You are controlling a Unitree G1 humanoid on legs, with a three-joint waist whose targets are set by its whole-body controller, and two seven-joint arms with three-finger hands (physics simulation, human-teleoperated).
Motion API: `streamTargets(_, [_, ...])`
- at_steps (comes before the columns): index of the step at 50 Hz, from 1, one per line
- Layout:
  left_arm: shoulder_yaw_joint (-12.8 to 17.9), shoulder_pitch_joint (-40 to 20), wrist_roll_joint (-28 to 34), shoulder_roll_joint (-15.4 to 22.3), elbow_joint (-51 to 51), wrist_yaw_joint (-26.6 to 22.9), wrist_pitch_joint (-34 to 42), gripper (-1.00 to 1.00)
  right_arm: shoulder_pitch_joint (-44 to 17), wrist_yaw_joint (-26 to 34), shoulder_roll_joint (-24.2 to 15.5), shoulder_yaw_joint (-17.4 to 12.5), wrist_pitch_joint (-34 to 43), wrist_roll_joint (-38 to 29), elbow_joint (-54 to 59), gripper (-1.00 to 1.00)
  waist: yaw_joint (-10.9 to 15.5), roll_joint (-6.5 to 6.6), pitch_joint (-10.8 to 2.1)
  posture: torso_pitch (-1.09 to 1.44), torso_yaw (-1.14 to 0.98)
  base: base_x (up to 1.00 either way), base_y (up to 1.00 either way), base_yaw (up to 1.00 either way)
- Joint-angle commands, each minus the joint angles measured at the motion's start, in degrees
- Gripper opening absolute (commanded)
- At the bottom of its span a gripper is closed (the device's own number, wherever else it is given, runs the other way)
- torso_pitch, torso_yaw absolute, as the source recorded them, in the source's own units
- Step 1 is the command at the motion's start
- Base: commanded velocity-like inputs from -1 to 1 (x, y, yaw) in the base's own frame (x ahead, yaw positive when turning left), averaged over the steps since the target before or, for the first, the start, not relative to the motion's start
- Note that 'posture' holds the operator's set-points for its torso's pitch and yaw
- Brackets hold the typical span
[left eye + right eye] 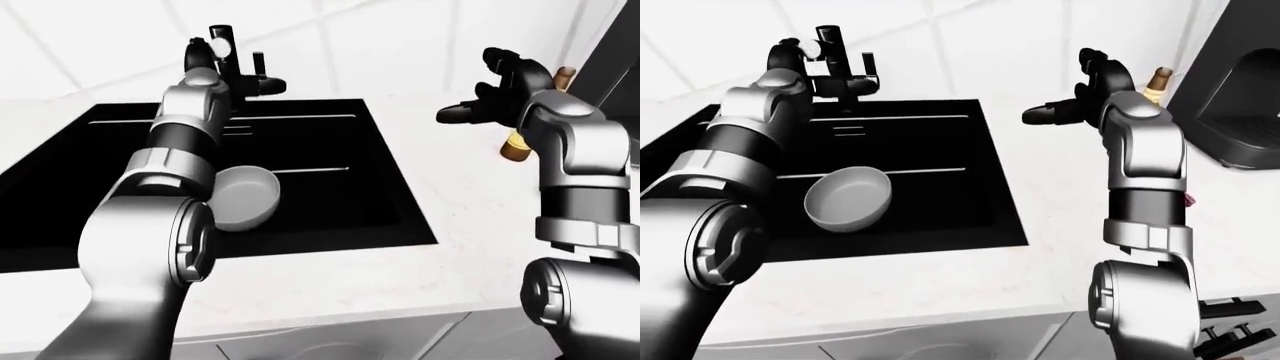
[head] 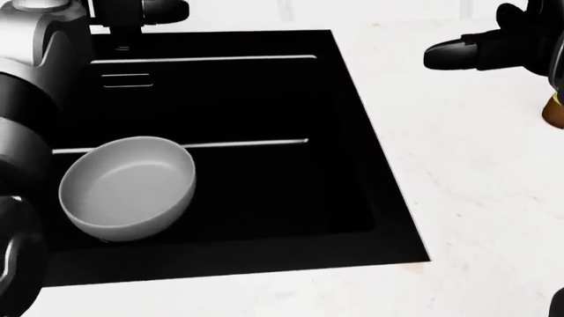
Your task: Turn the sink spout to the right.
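The black sink (image 1: pixel 330 191) is the landmark here, sunk into a white marble surface (image 2: pixel 476 198) that runs wide and bare along the sink's right edge and along its lower edge. A grey bowl (image 2: pixel 127 187) lies inside the sink, toward its lower left, clear of the right wall. The sink spout (image 1: pixel 845 75) stands at the sink's top edge, left of centre. The left hand (image 1: pixel 790 56) sits right against the spout's left side; whether its fingers are closed on it cannot be told. The right hand (image 1: pixel 490 94) hovers over the surface well right of the sink, fingers (image 1: pixel 455 113) spread and empty. A brown bottle (image 1: pixel 1157 79) stands just past it.
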Motion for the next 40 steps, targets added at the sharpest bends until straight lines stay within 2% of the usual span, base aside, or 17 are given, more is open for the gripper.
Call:
streamTargets(1, [-0.1, -2.6, 0.2, 0.5, -2.4, 0.1, -1.5, 1.0, -2.0, -0.2, -0.8, -0.5, -1.5, 0.1, -2.0, 1.0, 0.0, -0.09, -1.66, -0.1, 0.0, 0.0, 0.0, 0.0])
streamTargets(17, [-0.7, -2.5, -0.2, -1.8, -3.1, 0.5, -1.2, 1.0, 0.0, -0.5, -1.1, -1.1, -0.5, 0.9, -4.8, 1.0, 0.0, -0.34, -1.61, -0.1, 0.0, 0.0, 0.0, 0.0])
streamTargets(40, [-1.5, -2.6, -1.1, -4.2, -4.3, 0.8, -0.3, 1.0, -0.6, -0.4, -1.4, -0.9, -0.5, 0.9, -4.2, 1.0, 0.0, -0.58, -1.48, -0.1, 0.0, 0.0, 0.0, 0.0])
